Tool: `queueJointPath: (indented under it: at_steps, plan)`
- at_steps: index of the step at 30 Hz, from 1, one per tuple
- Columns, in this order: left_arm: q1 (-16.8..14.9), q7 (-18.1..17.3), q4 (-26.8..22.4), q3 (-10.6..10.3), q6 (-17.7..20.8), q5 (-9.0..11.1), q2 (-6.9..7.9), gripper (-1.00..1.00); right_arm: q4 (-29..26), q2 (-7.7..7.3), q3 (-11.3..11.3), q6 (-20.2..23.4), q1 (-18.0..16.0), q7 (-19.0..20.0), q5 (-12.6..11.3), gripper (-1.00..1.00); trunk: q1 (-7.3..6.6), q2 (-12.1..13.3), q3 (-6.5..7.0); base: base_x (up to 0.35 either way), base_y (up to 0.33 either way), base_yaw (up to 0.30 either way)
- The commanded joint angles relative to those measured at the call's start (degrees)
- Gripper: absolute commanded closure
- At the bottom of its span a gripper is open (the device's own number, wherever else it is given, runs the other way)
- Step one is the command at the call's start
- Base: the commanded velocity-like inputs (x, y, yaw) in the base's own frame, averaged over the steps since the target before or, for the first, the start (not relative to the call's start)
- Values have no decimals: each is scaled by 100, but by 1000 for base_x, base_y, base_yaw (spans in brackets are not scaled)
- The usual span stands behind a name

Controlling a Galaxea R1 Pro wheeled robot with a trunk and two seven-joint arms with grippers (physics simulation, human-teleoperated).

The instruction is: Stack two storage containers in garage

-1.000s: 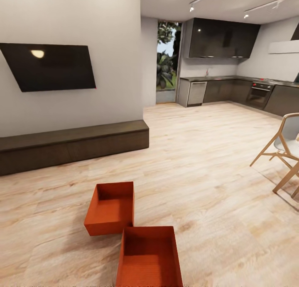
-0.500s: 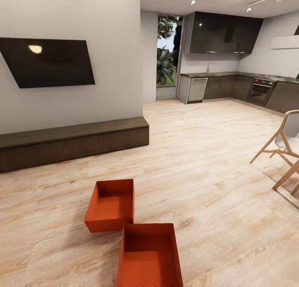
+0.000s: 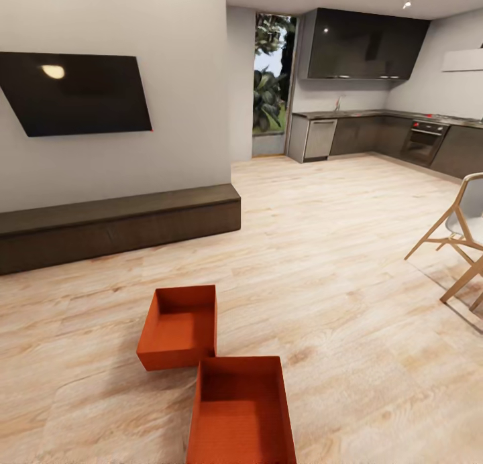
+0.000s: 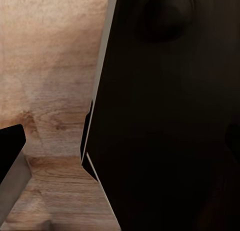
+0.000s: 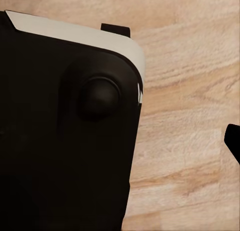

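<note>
Two storage containers (image 3: 201, 363) (corners touching) sit on wood-plank flooring (image 3: 335, 283).

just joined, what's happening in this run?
Nothing is being handled. Both orange-red storage containers, the farther one and the nearer one, sit empty on the light wood floor of the living room, corners nearly touching, in front of the low dark cabinet and wall TV. The wrist views show dark robot bodywork over wood planks.

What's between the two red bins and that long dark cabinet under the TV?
Nothing: in the head view, just bare wood floor between the bins and cabinet.
</note>
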Motion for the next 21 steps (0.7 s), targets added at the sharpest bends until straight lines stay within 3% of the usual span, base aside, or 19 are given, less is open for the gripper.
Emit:
queueJointPath:
  at_steps: [1,21]
  plan:
    - [-1,5,-1,-2,-13,20,0,-100,11,2,48,-25,-4,-6,-45,-100,0,-2,-14,0,0,0]
    - [-1,5,-1,-3,-13,21,0,-100,11,2,48,-28,-4,-6,-45,-100,0,-2,-196,0,0,0]
